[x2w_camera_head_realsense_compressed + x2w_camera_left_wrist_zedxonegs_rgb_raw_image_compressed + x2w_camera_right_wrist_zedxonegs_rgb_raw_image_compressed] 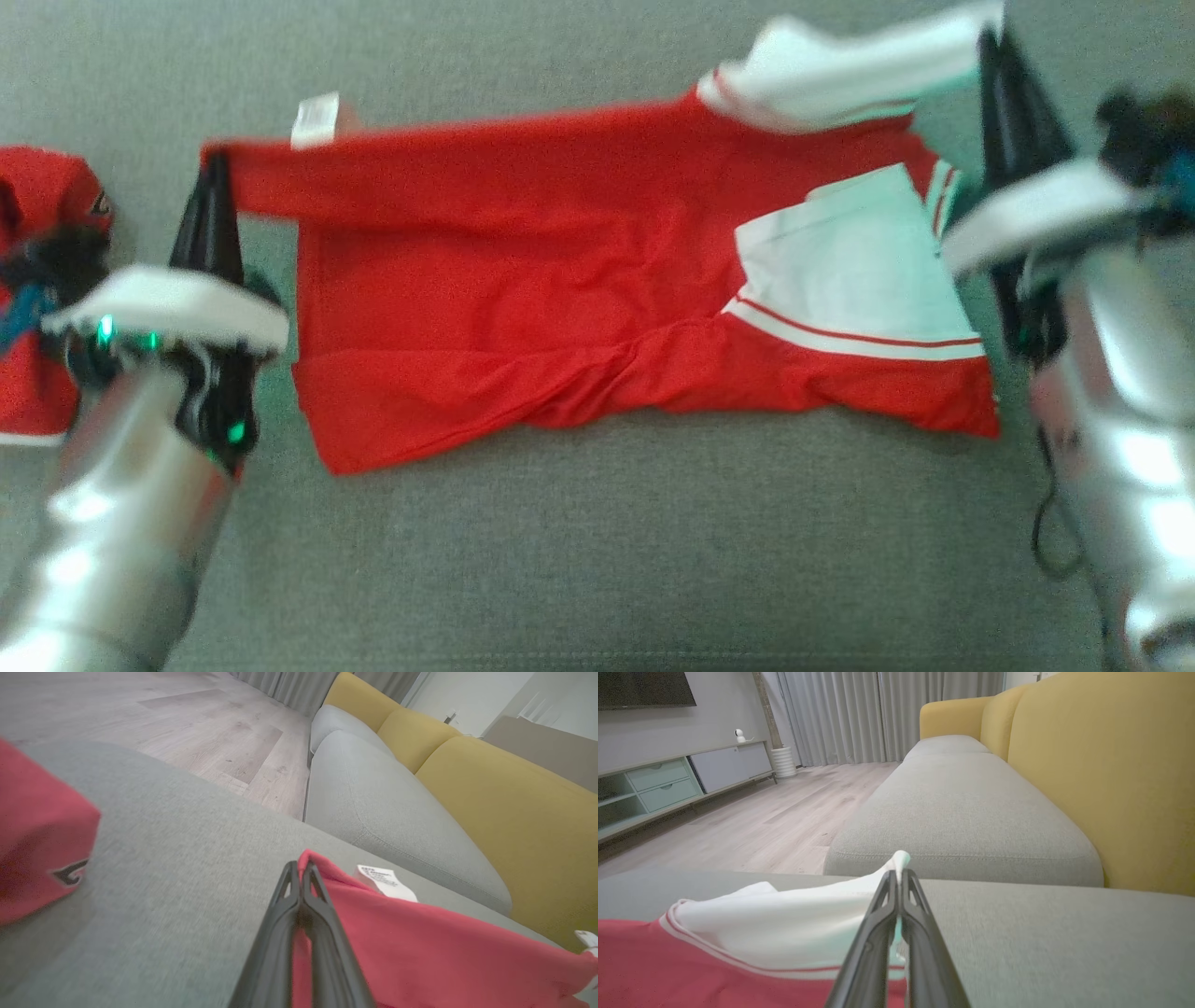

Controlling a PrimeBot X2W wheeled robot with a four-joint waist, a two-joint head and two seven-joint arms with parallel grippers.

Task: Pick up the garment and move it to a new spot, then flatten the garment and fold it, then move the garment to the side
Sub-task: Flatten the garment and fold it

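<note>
On the grey sofa cushion (597, 560), pinching the garment (523, 280) by its lifted far edge, left gripper (214, 173) clamped on a red corner, right gripper (992, 51) clamped on a white sleeve; seemingly mid-fold, with moving aside yet to do.

Set wide apart with fingers pointing up the head view, the left gripper (217, 168) and the right gripper (991, 47) each have fingers pressed together, pinching the garment (523, 271).
</note>
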